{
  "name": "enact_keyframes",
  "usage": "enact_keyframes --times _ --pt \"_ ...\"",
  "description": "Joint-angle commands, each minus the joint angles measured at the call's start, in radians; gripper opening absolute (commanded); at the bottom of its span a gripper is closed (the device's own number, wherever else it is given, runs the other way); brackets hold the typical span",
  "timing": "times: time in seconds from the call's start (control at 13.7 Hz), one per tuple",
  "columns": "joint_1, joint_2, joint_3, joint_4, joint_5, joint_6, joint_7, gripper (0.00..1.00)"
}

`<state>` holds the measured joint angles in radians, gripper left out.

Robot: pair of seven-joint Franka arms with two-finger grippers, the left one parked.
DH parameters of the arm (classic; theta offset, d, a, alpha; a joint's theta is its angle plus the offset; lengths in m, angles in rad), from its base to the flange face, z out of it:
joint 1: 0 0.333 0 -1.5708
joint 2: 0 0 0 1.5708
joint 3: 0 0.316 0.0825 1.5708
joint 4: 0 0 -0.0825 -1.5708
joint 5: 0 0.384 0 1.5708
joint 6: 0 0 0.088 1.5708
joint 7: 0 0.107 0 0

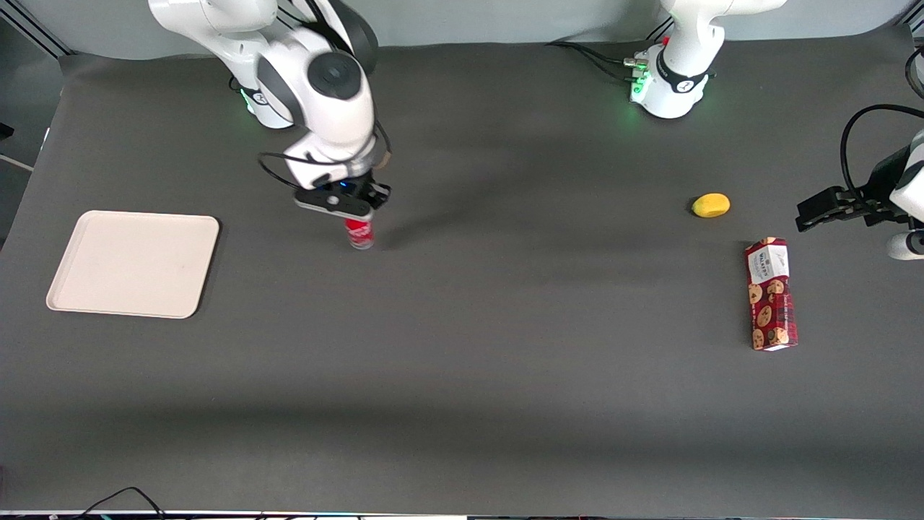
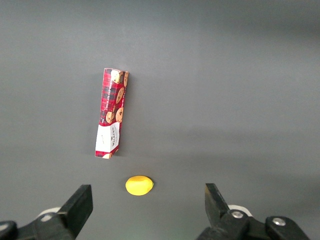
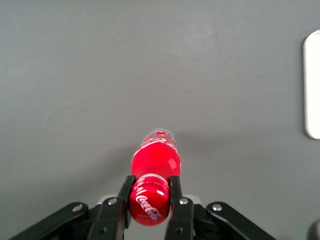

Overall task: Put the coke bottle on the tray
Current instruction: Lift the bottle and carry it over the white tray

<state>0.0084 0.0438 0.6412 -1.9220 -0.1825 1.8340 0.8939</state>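
The coke bottle (image 1: 359, 232) stands upright on the dark mat, a slim red bottle with a silvery base. My gripper (image 1: 355, 211) is right above it, shut on its red cap. In the right wrist view the cap with white lettering (image 3: 149, 205) sits clamped between the two black fingers (image 3: 126, 200), gripper (image 3: 150, 200), and the red body (image 3: 155, 159) reaches down to the mat. The cream-white tray (image 1: 134, 263) lies flat toward the working arm's end of the table, well apart from the bottle; a strip of its rim (image 3: 312, 85) shows in the wrist view.
A red patterned cookie box (image 1: 771, 293) lies flat toward the parked arm's end of the table, with a small yellow lemon-like fruit (image 1: 711, 205) farther from the front camera than it. Both also show in the left wrist view: the box (image 2: 111, 113) and the fruit (image 2: 139, 185).
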Motion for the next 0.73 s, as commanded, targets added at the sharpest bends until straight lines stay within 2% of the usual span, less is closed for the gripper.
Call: enact_keyframes --times 0.0,0.29,0.44,0.51,0.66 --pt "-0.001 -0.08 -0.165 0.211 0.121 -0.264 -0.345 0.0" --pt "-0.001 -0.133 -0.493 0.369 0.135 -0.533 -0.88 0.0" --pt "-0.001 -0.154 -0.671 0.368 0.109 -0.544 -1.17 0.0" --pt "0.004 -0.147 -0.757 0.365 0.072 -0.533 -1.289 0.0" --pt "0.005 -0.125 -0.898 0.332 0.009 -0.437 -1.517 0.0"
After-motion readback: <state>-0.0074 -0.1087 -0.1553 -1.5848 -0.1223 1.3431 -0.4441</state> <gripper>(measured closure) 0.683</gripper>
